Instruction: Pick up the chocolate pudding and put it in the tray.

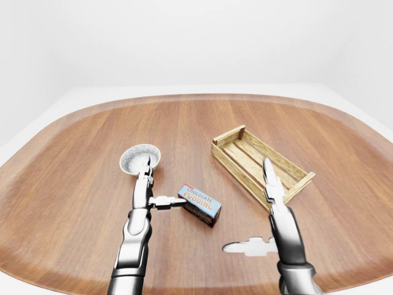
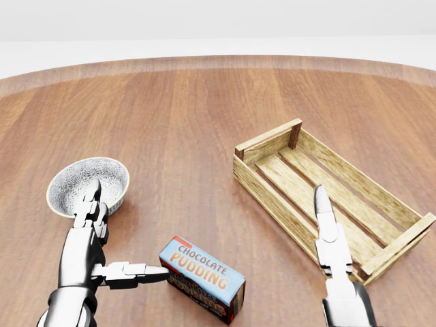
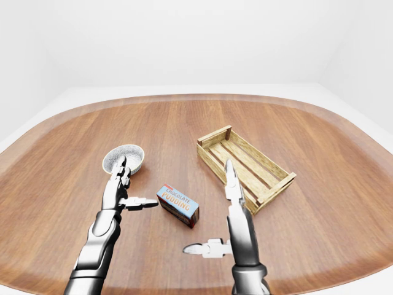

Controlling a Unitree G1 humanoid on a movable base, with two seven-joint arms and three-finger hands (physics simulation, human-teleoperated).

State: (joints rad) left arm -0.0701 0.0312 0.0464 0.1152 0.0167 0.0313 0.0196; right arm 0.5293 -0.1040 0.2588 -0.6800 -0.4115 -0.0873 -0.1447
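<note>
Squeezing the blue cardboard chocolate pudding box (image 2: 203, 278) takes both open hands: left hand (image 2: 92, 255) thumb touches one end. Bring the open right hand (image 3: 236, 212) against the opposite end before lifting toward the slatted wooden tray (image 2: 402, 243).

The desk (image 1: 73, 184) fills nearly all of the eye views: a broad slab of warm reddish-brown wood with rounded corners, its grain running in long planks from the bottom of the view toward the top. A paler band follows the desk's curved rim. Beyond the rim, on every side of the desk, lies a plain white floor (image 1: 80, 95), and past the desk's top edge rises a bare white wall (image 1: 196, 37), with the corners of the room only faintly marked to either side. The light is soft and even, falling from above, and casts only faint shadows on the desk.
</note>
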